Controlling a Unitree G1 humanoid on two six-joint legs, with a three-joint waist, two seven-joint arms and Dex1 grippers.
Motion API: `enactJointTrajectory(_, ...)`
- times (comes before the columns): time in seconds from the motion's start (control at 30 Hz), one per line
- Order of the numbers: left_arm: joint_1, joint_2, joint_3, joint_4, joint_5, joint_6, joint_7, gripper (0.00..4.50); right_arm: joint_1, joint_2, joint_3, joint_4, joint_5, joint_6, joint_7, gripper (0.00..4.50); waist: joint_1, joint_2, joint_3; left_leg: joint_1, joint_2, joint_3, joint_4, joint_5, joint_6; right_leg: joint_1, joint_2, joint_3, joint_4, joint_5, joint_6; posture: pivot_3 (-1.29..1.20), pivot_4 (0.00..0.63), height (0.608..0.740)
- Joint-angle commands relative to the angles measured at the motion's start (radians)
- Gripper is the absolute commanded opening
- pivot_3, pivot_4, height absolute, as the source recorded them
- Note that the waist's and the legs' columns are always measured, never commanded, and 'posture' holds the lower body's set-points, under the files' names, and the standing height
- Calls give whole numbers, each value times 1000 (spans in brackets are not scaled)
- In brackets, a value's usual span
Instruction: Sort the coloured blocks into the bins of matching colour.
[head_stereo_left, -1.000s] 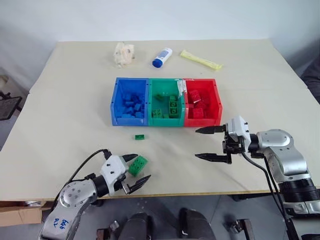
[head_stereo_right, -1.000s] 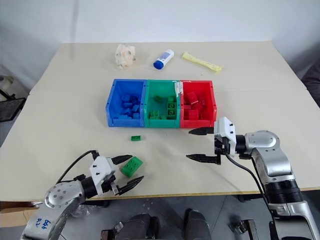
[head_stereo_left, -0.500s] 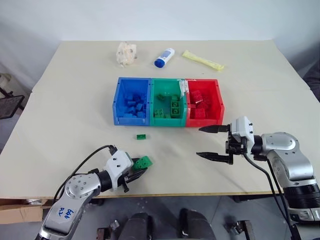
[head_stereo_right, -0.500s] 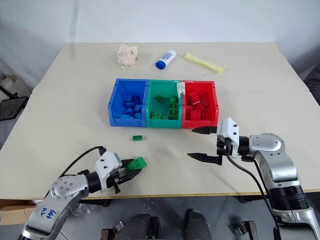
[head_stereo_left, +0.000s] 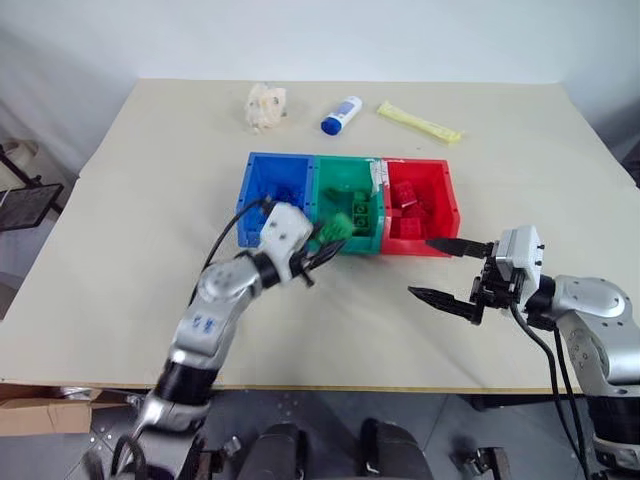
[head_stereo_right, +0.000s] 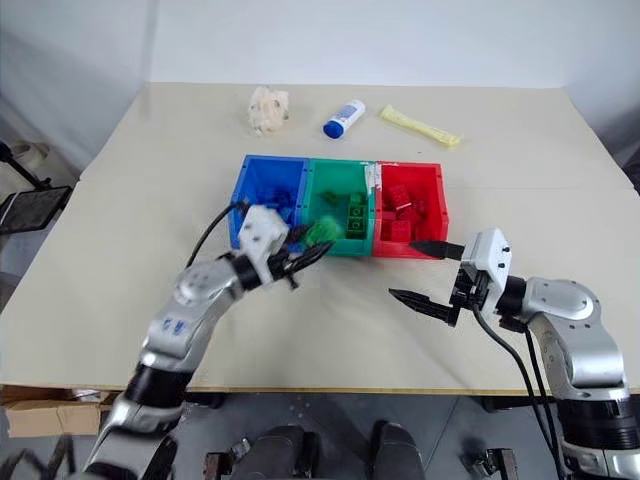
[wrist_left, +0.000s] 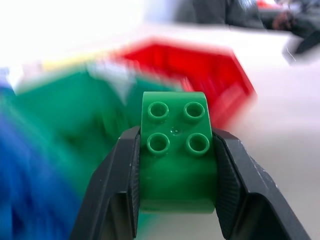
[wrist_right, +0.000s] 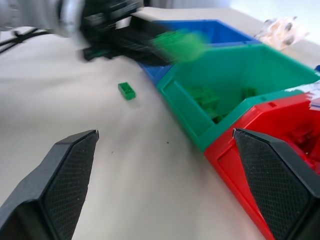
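My left gripper (head_stereo_left: 328, 243) is shut on the large green brick (wrist_left: 175, 155), its black fingers (wrist_left: 117, 185) clamping both sides. It holds that brick (head_stereo_left: 333, 231) in the air at the front wall of the green bin (head_stereo_left: 336, 184), near the corner shared with the blue bin (head_stereo_left: 274, 158). The red bin (head_stereo_left: 451, 203) is joined on the right; all three hold bricks of their own colour. A small green brick (wrist_right: 126, 90) lies on the table in front of the bins. My right gripper (head_stereo_left: 421, 267) stands open and empty in front of the red bin.
At the back of the table lie a white bottle with a blue cap (head_stereo_left: 341, 114), a yellow packet (head_stereo_left: 420, 121) and a crumpled pale lump (head_stereo_left: 266, 105). A black cable (head_stereo_left: 222, 245) loops over my left arm. The table's front edge runs beneath both arms.
My left gripper closed on the large green brick near the table's front edge, lifted it and carried it forward and right to the green bin. The right gripper barely moved. The camera shifted slightly.
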Motion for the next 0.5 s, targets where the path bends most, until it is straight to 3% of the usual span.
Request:
enactJointTrajectory(0.03, -108, -49, -5, 170, 42, -133, 28, 1490, 54, 11, -61, -91, 36, 6, -61, 4500, 3, -1, 1, 0, 0, 0, 0, 0, 0, 0, 0, -1, 0, 0, 0, 0, 150, 740)
enactJointTrajectory(0.07, -139, -61, 1, 217, 58, -156, 52, 1490, 69, 9, -66, -103, 35, 6, -71, 4500, 4, -1, 1, 0, 0, 0, 0, 0, 0, 0, 1, -1, 0, 0, 0, 0, 150, 740)
enactJointTrajectory(0.1, -156, -67, 6, 245, 69, -172, 68, 2205, 79, 8, -67, -111, 33, 7, -78, 4500, 5, -1, 1, -1, 0, 0, 0, 0, 1, 0, 0, -1, 0, 0, 0, 0, 150, 740)
enactJointTrajectory(0.33, -146, -23, 30, 213, 30, -157, -12, 4290, 94, -12, -78, -115, 42, 9, -94, 4500, 2, -1, 1, 0, 0, 0, 0, 1, 1, 0, 0, -1, -1, 0, 0, 0, 150, 740)
enactJointTrajectory(0.37, -130, -5, 35, 185, 22, -146, -28, 4469, 84, -14, -71, -106, 40, 9, -89, 4500, 1, -1, 1, 0, 0, 0, 0, 1, 1, 0, 0, -1, -1, 0, 0, 0, 150, 740)
enactJointTrajectory(0.5, -76, 58, 52, 81, -21, -75, -87, 4469, 42, -14, -48, -70, 41, 6, -70, 4500, -5, -1, 1, 0, 1, 0, 0, 1, 1, 0, 0, -1, 0, 0, 0, 0, 150, 740)
